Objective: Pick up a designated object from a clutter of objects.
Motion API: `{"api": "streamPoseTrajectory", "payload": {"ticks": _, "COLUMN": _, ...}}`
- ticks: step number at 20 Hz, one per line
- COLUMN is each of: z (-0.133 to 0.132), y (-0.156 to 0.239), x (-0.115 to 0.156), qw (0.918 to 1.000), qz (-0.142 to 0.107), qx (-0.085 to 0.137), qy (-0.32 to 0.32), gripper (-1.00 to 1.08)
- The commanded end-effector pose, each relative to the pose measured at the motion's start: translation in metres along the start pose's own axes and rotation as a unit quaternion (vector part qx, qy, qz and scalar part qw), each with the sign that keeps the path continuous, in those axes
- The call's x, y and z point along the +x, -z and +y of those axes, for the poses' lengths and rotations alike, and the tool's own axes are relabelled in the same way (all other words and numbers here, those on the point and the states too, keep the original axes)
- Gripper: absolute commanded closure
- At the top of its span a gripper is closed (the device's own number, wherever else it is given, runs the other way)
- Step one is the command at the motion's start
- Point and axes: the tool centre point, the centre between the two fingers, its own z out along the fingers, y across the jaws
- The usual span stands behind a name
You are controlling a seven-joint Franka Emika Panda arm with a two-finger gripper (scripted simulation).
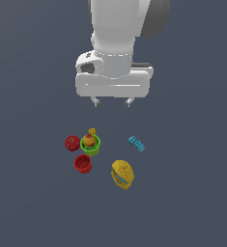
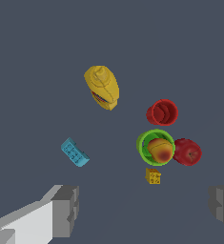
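Observation:
The designated object, an orange-yellow ball with a red blush [image 1: 89, 141] [image 2: 160, 149], rests in the mouth of the green cup [image 1: 94, 149] [image 2: 143, 148]. Around it lies the clutter: a dark red ball [image 1: 72, 142] [image 2: 188, 152], a red cup [image 1: 82, 164] [image 2: 162, 113], a tiny yellow cube [image 1: 92, 130] [image 2: 153, 176], a lumpy yellow object [image 1: 122, 174] [image 2: 102, 86] and a blue studded brick [image 1: 136, 144] [image 2: 75, 152]. My gripper [image 1: 111, 102] [image 2: 144, 205] hangs open high above the surface, behind the toys, holding nothing.
The toys lie on a plain dark grey surface [image 1: 182, 193]. The white arm body [image 1: 114, 43] fills the upper middle of the exterior view. The brick and the lumpy yellow object lie apart on the exterior view's right of the cup group.

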Motion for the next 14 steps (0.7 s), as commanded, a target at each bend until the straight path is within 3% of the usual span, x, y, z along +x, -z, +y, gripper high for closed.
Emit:
{"api": "streamPoseTrajectory", "payload": {"ticks": 1, "z": 0.0, "y": 0.0, "x": 0.0, "qw": 1.0, "qz": 0.0, "qx": 0.0, "qy": 0.0, "gripper": -0.92}}
{"api": "streamPoseTrajectory", "payload": {"ticks": 9, "z": 0.03, "y": 0.009, "x": 0.001, "qw": 0.9998, "qz": 0.008, "qx": -0.013, "qy": -0.014, "gripper": -0.92}}
{"api": "streamPoseTrajectory", "payload": {"ticks": 14, "z": 0.033, "y": 0.01, "x": 0.001, "qw": 0.9997, "qz": 0.009, "qx": -0.014, "qy": -0.017, "gripper": -0.92}}
